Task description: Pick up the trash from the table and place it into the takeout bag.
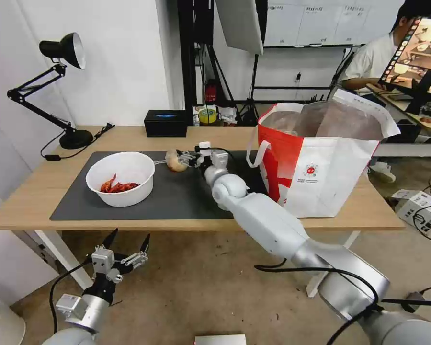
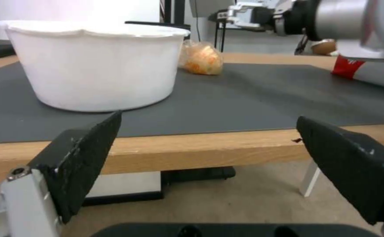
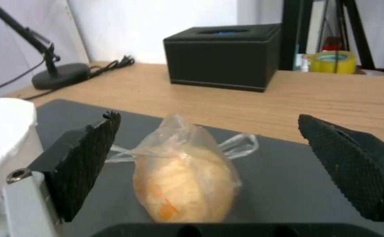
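- Only a small round red logo (image 1: 311, 170) with tiny print under it, too small to read, on the front of the takeout bag (image 1: 321, 158); no other legible writing.
- Right gripper (image 1: 183, 157) reaches over the dark grey mat (image 1: 177, 191), fingers spread wide, nothing gripped; the small clear bag (image 3: 185, 177) with its beige-orange lump sits on the mat between the two pads (image 3: 86, 164), apart from both.
- Same small bag lies near the mat's far edge, just right of the white bowl (image 1: 121, 178); red crayfish shells (image 1: 117, 186) inside the bowl.
- Bowl stands on the left part of the mat, close to the near edge.
- Left gripper (image 1: 129, 244) is held just above table height, in front of the table's (image 1: 28, 201) near edge, fingers open, empty.
- Takeout bag stands upright at the table's right end, mouth open, silver lining showing, white handle hanging on its left side.
- Only the small bag lies on the mat between bowl and takeout bag.
- Black box (image 1: 165, 122) and desk lamp (image 1: 57, 86) sit along the far edge, off the mat.
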`<state>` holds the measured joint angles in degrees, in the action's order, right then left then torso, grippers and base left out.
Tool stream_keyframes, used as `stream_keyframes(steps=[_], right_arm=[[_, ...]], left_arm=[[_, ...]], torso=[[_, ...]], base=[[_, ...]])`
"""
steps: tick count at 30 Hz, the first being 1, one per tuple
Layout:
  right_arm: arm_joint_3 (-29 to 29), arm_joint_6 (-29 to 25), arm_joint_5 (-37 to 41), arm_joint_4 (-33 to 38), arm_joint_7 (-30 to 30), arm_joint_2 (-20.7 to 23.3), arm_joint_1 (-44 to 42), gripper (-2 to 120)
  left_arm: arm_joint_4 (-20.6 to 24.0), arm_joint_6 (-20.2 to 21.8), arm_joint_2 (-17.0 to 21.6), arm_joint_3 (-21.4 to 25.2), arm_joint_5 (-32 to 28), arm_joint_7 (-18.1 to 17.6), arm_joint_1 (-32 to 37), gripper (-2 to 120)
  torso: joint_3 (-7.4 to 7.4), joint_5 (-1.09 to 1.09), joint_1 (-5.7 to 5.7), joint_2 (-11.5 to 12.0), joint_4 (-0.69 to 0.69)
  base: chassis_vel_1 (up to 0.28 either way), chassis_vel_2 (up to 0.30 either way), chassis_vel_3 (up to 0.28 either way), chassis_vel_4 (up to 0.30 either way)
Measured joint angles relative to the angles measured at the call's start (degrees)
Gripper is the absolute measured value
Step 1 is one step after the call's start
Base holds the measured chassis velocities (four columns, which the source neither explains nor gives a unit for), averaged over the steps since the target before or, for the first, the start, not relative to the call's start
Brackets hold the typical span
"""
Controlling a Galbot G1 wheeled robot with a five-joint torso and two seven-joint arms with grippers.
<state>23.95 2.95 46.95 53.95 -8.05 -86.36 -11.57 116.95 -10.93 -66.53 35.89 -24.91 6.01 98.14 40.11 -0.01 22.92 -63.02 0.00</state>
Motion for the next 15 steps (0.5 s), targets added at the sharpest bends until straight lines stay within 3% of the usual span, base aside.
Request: stream_keyframes(steps=[6, 15], right_arm=[[1.7, -0.5, -0.9, -7.6, 2.9, -3.5, 2.8, 100], [4.8, -0.3, -1.0, -10.8, 4.5, -4.0, 4.7, 100]], left_arm=[[0.5, 0.0, -0.1, 0.2, -0.2, 0.0, 0.2, 100], [0.8, -0.1, -0.2, 0.2, -0.2, 0.1, 0.2, 100]], torso=[[0.00, 0.00, 0.00, 0.0, 0.00], [0.00, 0.01, 0.00, 0.0, -0.01]], base=[[0.000, 0.000, 0.000, 0.000], [0.000, 0.000, 0.000, 0.000]])
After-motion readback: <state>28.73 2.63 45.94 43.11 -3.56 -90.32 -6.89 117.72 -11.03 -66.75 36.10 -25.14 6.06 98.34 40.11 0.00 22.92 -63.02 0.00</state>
